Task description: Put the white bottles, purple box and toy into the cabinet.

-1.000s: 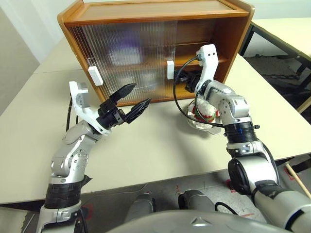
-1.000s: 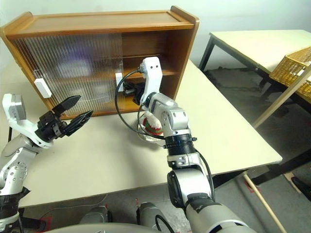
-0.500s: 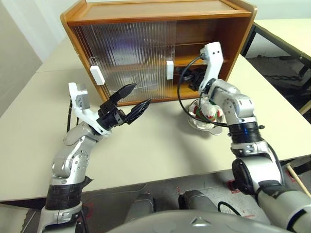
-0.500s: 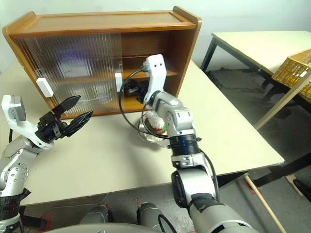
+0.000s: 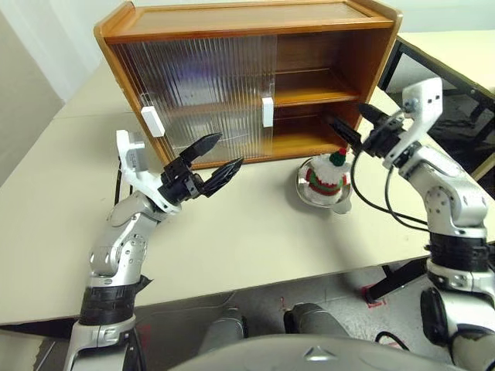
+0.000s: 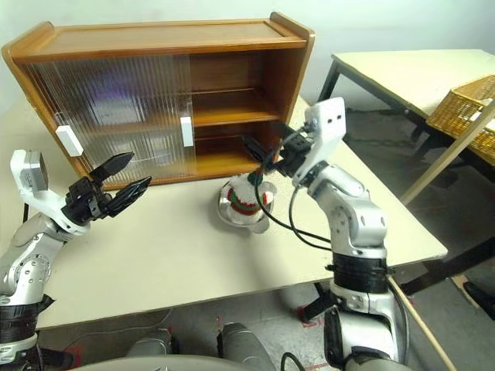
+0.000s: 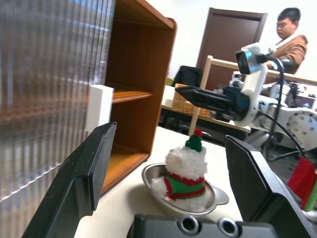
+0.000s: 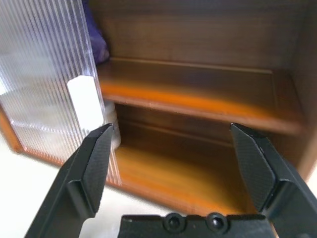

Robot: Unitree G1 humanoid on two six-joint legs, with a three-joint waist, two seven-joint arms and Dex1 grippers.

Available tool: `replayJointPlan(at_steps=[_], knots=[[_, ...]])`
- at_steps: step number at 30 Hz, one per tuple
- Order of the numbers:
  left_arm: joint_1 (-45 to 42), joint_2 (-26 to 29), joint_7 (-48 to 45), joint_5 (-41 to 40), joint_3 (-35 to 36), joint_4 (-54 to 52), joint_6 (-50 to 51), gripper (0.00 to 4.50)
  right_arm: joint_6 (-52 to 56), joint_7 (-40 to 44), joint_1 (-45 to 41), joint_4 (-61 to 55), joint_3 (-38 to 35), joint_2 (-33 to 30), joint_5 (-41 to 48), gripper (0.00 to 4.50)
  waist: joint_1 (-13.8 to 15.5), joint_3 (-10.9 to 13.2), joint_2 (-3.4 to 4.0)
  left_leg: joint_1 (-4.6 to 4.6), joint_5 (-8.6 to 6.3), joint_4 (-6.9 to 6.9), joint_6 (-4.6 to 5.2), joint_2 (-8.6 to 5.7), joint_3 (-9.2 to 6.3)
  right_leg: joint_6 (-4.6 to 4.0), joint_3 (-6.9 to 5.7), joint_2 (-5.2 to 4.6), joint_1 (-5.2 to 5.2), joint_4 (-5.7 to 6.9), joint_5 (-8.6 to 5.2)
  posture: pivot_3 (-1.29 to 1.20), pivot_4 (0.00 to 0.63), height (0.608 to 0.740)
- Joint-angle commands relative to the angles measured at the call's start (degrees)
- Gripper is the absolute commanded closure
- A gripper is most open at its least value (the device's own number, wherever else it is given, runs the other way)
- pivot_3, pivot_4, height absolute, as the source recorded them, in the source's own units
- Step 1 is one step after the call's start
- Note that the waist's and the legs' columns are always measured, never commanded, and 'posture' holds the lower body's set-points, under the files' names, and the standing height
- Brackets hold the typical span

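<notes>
Left eye view: right hand (image 5: 349, 127) hangs open and empty at the cabinet's (image 5: 255, 23) open right side — above the toy (image 5: 328, 171), which sits in a steel bowl (image 5: 341, 202) on the counter (image 5: 255, 232) just before the cabinet. Left hand (image 5: 215, 158) is open too, empty, before the sliding door (image 5: 193, 93).

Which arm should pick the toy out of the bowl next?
Right. Its open end effector hangs just above the toy by the cabinet's open side; the left end effector sits farther away, before the sliding glass doors.
</notes>
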Motion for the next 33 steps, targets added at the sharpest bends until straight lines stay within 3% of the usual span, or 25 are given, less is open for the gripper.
replayJointPlan(at_steps=[1,14,33], knots=[[-0.2,0.2,-0.6,0.7,-0.3,0.9,-0.1,0.0,1.8,2.3,4.7,-4.3,-1.3,-1.7,3.6,0.02,-0.1,0.0,0.0,0.03,0.0,0.0,0.0,0.0,0.0,0.02,0.0,0.0,0.03,0.0,0.01,-0.15,0.022,0.74],[0.3,0.7,-0.5,0.4,0.2,0.3,0.4,0.0,0.7,4.0,16.9,-5.9,0.3,-2.5,5.7,0.02,-0.4,0.0,0.01,0.06,-0.03,0.0,-0.06,-0.01,-0.06,0.08,0.04,0.02,0.14,-0.1,-0.03,-0.15,0.031,0.74],[0.7,2.1,0.1,-0.1,1.3,-0.9,1.3,0.0,-7.0,5.8,16.5,5.2,6.3,1.0,0.4,0.02,-0.2,0.0,0.01,-0.09,-0.13,-0.14,-0.23,0.0,-0.09,0.07,0.04,0.0,-0.01,-0.18,-0.2,-0.12,0.033,0.74]])
